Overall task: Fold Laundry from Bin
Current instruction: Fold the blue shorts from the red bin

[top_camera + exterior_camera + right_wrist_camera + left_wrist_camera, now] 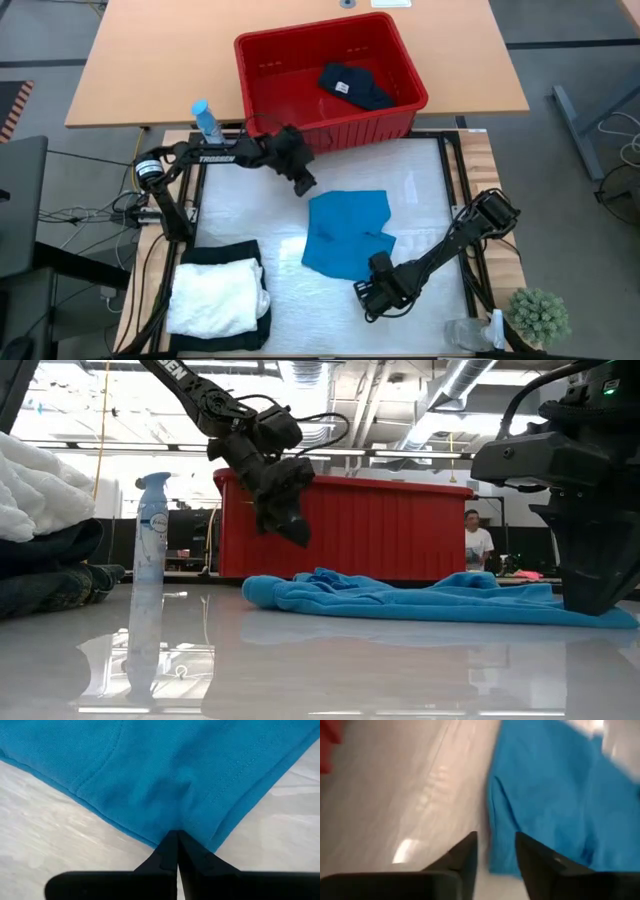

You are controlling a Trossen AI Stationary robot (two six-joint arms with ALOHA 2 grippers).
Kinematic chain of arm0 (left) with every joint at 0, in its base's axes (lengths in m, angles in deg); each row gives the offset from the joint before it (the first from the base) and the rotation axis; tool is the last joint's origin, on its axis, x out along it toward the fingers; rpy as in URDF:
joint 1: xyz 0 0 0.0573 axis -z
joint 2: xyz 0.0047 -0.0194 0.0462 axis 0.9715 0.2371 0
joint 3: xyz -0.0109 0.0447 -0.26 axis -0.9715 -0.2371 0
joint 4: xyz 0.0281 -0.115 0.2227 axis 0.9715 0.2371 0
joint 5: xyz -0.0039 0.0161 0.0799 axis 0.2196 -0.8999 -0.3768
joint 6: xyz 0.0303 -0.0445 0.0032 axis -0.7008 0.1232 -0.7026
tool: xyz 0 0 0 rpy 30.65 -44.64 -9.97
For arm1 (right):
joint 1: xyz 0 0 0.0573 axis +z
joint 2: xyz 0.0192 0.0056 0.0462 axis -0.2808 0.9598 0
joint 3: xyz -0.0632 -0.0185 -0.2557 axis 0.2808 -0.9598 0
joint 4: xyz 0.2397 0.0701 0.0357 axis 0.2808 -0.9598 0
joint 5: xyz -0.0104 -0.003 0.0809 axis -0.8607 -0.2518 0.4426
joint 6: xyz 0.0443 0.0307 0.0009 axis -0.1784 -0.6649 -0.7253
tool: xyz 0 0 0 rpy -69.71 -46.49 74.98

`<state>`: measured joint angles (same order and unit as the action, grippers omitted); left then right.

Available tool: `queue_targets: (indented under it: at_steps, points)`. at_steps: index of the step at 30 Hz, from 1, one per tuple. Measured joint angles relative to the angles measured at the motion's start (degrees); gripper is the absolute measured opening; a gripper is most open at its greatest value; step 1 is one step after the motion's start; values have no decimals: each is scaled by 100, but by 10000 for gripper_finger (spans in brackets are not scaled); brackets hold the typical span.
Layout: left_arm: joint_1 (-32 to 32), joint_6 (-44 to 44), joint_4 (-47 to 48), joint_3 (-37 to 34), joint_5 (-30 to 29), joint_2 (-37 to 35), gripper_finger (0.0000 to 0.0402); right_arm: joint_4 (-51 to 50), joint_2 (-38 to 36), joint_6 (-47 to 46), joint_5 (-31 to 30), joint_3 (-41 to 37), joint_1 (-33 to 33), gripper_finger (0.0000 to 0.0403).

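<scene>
The bright blue garment [345, 232] lies spread and a little rumpled on the white table cover, in the middle. My right gripper [380, 266] is shut on its near right edge. My left gripper [304, 186] hangs open well above the table by the garment's far left corner [500, 795], with nothing between its fingers. The red bin [270, 75] stands at the far edge with a dark garment [355, 86] lying on its floor. A folded white piece [212, 295] rests on folded black cloth [258, 335] at the near left. My right gripper pinches the blue garment's stitched edge [176, 822] between its two shut fingers [167, 851]. The fingers come steeply from above, slanting in from the table's near right. The cloth puckers at the fingertips, and the rest of the garment lies flat on the table.
A spray bottle [206, 120] stands at the far left by the bin. A clear bottle [470, 334] and a small potted plant [540, 315] sit at the near right corner. Bare table cover [300, 310] lies between the folded stack and the blue garment.
</scene>
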<state>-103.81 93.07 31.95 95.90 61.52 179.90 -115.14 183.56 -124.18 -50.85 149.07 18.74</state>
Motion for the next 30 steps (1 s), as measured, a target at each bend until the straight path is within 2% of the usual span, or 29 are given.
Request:
queue_targets:
  at_steps: [3, 7, 12, 18, 24, 27, 30]
  points:
    - [179, -673, 272, 0, -378, 11, 161, 6, 0, 4, 0, 0, 0, 33]
    - [435, -1040, 266, -2, -826, 97, 217, 12, 0, 13, 0, 0, 0, 31]
    - [632, -1218, 191, -2, -850, 447, 243, 45, 0, 13, 0, -2, 0, 30]
    - [651, -1306, 173, -7, -872, 917, 245, 71, 0, 11, -2, -2, 0, 31]
    - [576, -1301, 120, -4, -798, 975, 237, 110, 0, 96, -2, -2, 0, 30]
    - [504, -1245, 301, 0, -393, 978, 200, 158, 0, 300, -2, -2, 0, 30]
    - [514, -1225, 284, -46, -129, 1071, 137, 142, 0, 462, -3, -2, -31, 29]
